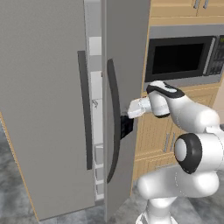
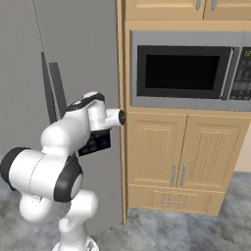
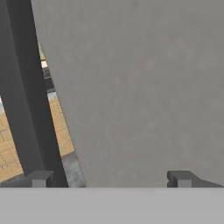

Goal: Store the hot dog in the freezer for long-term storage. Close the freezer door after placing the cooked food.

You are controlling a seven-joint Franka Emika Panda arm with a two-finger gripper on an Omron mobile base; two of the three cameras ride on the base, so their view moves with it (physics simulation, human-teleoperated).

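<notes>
I see my tool [image 3: 109,179] with its two small dark finger tips [image 3: 40,178] standing wide apart, and nothing is clamped between them. In the hand view the flat grey surface of a door lies between and in front of the tips, and a long dark bar, which I take for a handle, passes just beside the left tip. I cannot tell if the tips touch the door surface or the bar.

In the left base view the tool [image 1: 125,126] is right at the edge of the plain flat grey fridge door [image 1: 127,57], just beside its long dark curved handle [image 1: 113,127]. In the right base view the tool is mostly hidden behind the white arm, so I see only a dark part of the hand there.

The tall flat grey freezer door [image 1: 41,109] with a long dark vertical handle [image 1: 85,109] stands to the left, and the fridge door beside it is swung open a little. Between the two doors there is a narrow gap, and through it I see the pale grey-white shelves of the freezer [image 1: 97,109]. What lies on the shelves I cannot tell, the gap is too narrow.

To the right of the fridge is a black-fronted microwave [image 2: 186,71] set in light wooden cabinets [image 2: 181,157].
</notes>
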